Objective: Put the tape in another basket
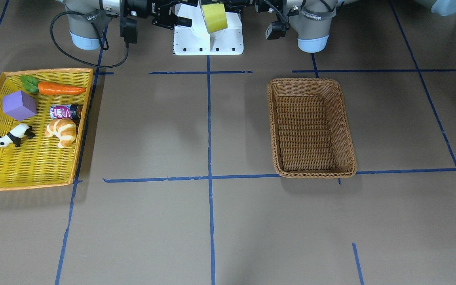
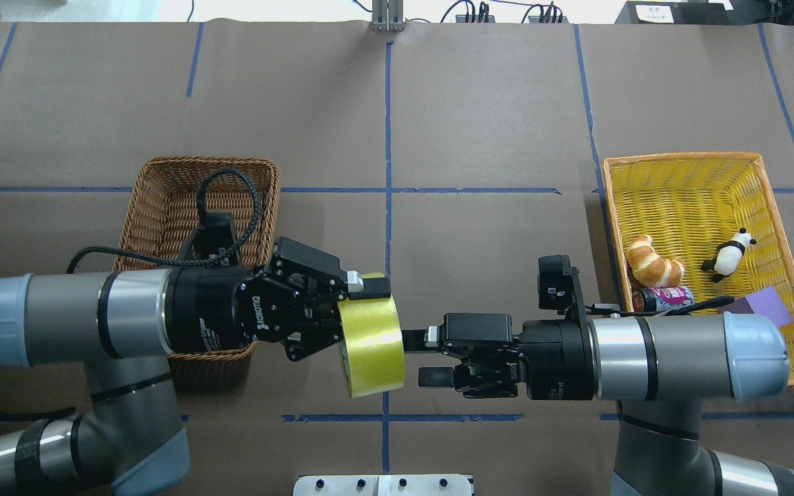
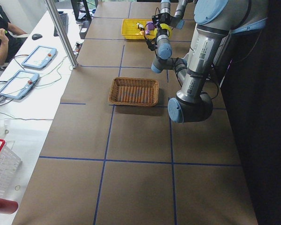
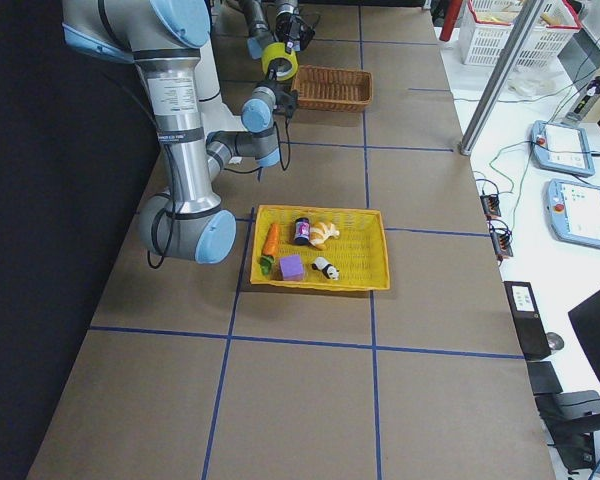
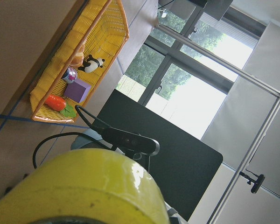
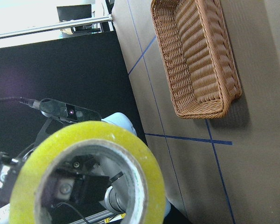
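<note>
Catching, from overhead, the tape (image 2: 373,344) hanging on edge in mid-air just beside the basket (image 2: 163,172), not in it. Watching the left gripper (image 2: 354,310) pinching its rim, lower finger hiding behind the roll. Finding the right gripper (image 2: 419,358) parted, one fingertip (image 2: 412,337) reaching the tape's edge, the other standing clear. Looking through the grey core only from the right wrist. Getting both grippers cropped at the front-facing view's top edge.
</note>
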